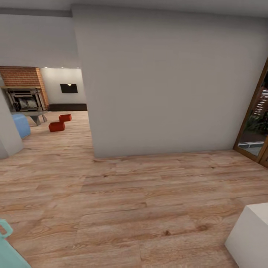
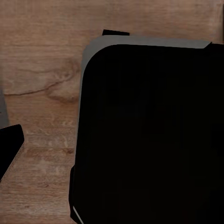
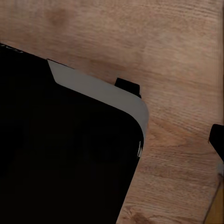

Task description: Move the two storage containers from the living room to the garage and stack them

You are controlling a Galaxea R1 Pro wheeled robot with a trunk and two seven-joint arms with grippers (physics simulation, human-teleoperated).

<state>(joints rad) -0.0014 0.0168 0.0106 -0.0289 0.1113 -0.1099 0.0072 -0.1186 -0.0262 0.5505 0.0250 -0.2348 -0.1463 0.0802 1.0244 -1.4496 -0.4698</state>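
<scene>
the two storage containers (image 1: 59,123) are being approached (jaw state cannot be told); driving through the opening is called for.

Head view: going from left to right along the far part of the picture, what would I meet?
Brick fireplace → two red storage containers on the wood floor → big white wall → wood-framed doorway.

Both wrist views show a black body (image 2: 149,135) with rounded corners, edged by a thin grey rim (image 3: 100,91) and a small black tab.
</scene>
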